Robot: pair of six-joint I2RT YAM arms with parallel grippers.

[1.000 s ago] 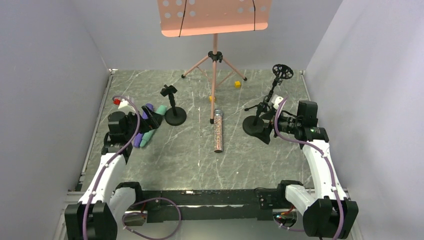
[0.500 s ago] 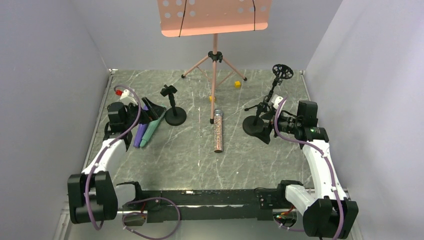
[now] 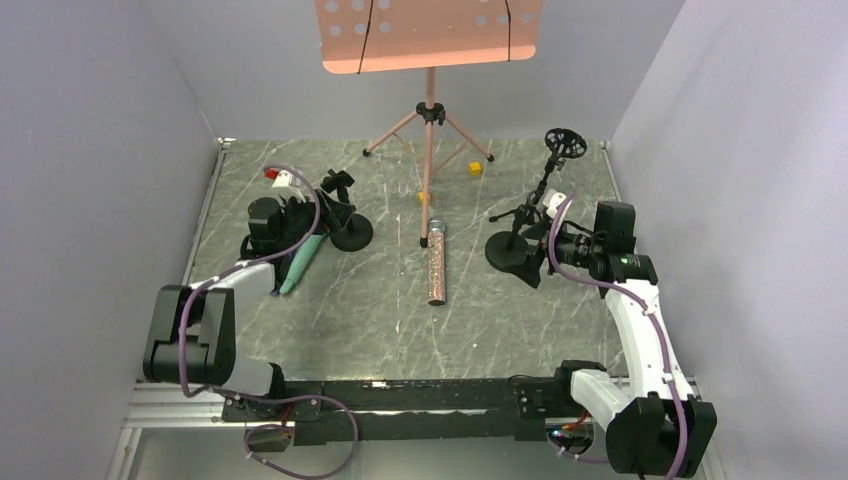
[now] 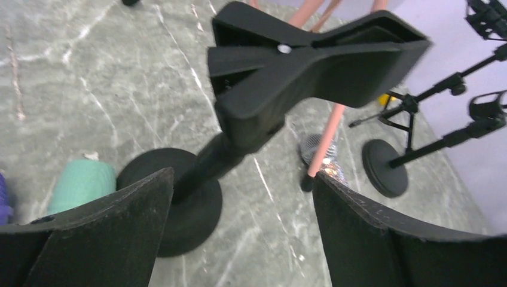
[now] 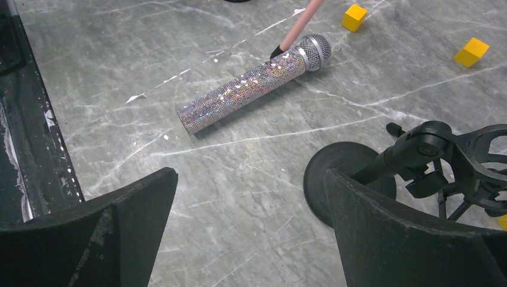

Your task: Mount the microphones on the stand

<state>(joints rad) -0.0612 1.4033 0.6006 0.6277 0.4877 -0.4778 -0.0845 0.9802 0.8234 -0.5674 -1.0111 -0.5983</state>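
Jaws of left gripper [image 4: 242, 186] wide apart, nothing held; post of clip stand [image 4: 299, 66] seen between them. Mint-green microphone [image 4: 81, 184] flat on table [image 5: 179, 149], just beside stand's round base. Purple microphone [image 4: 2, 200] only a sliver at frame edge. Right gripper [image 5: 249, 179] spread, empty, near black stand base [image 5: 335, 173]. Glittery microphone [image 5: 245, 84] lying mid-table, head beside pink tripod leg [image 5: 302, 21].
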